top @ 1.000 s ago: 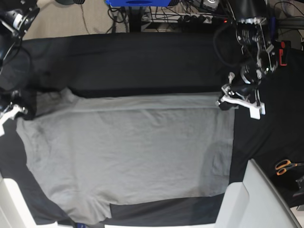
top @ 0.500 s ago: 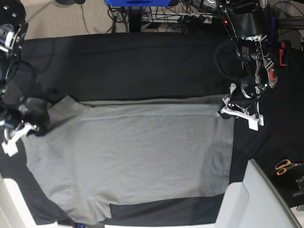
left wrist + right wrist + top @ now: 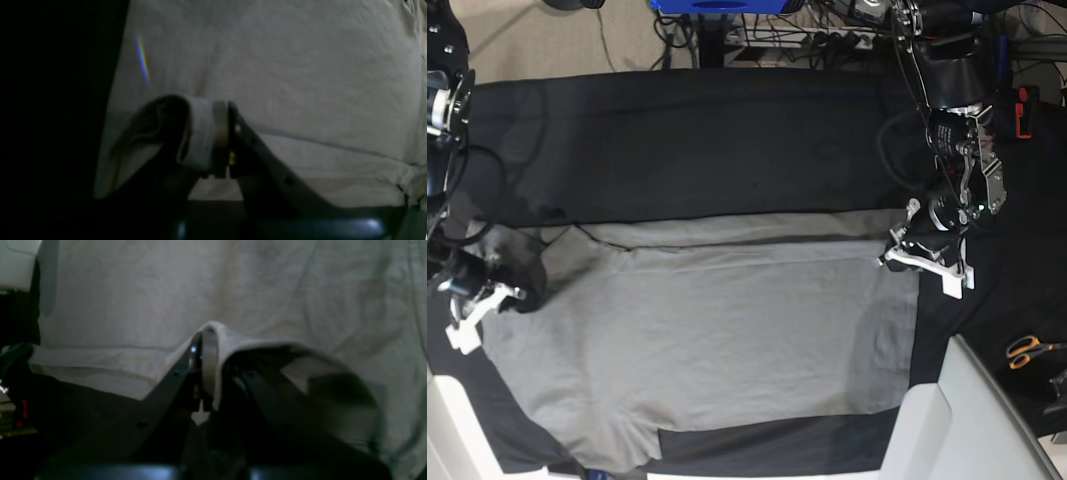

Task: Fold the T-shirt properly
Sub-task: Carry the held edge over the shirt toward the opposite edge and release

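As both arms carried the near edge away, the large plain medium-grey cotton T-shirt [image 3: 717,340] lay across the black table cloth [image 3: 707,130], its lengthwise fold begun. The right gripper [image 3: 477,300], at left, and left gripper [image 3: 922,258], at right, each stayed clamped on fabric, angled low.

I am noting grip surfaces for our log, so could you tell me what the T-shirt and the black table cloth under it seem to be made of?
T-shirt: looks like soft matte knit, probably cotton; it creases finely and drapes limply where the left gripper and right gripper pinch it.
Black table cloth: seems a thin matte woven fabric, with shallow wrinkles and no shine; the exact fibre cannot be told.
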`<state>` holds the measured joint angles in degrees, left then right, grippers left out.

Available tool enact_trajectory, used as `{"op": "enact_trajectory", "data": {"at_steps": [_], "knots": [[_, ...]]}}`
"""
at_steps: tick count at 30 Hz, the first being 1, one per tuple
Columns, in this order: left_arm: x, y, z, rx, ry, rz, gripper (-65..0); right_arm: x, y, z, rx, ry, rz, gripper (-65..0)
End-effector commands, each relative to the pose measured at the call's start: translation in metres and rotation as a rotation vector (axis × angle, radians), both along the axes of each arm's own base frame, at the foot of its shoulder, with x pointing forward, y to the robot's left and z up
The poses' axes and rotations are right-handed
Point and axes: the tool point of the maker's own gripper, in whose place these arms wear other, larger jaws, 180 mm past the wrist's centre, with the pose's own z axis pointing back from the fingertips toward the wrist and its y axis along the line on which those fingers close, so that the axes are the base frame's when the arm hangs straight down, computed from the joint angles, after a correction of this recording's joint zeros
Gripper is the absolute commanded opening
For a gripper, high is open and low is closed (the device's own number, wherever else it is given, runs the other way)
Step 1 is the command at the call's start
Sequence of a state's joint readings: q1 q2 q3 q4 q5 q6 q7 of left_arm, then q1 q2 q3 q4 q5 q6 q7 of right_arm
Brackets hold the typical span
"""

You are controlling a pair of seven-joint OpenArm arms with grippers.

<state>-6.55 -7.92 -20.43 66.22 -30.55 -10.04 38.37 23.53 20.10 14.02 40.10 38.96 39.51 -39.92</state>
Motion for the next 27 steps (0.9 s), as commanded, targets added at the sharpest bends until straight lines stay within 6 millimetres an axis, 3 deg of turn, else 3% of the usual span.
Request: {"op": "enact_trajectory", "data": {"at_steps": [1,10,27], "knots": [[0.016,0.009,0.017,0.013,-0.058,0.01,-65.0,0.021,-0.01,0.026,-0.004,-0.085,-0.016,-64.5],[0.02,0.009,0.008,0.114,-0.014,-0.029,-65.0,0.034,-0.002,0.036,-0.017,-0.134,0.003,-64.5],[0.04,0.008,0.025,0.116,-0.06,-0.027,-65.0,0.049,0.0,0.051,-0.004,-0.198,-0.017,-64.5]]}}
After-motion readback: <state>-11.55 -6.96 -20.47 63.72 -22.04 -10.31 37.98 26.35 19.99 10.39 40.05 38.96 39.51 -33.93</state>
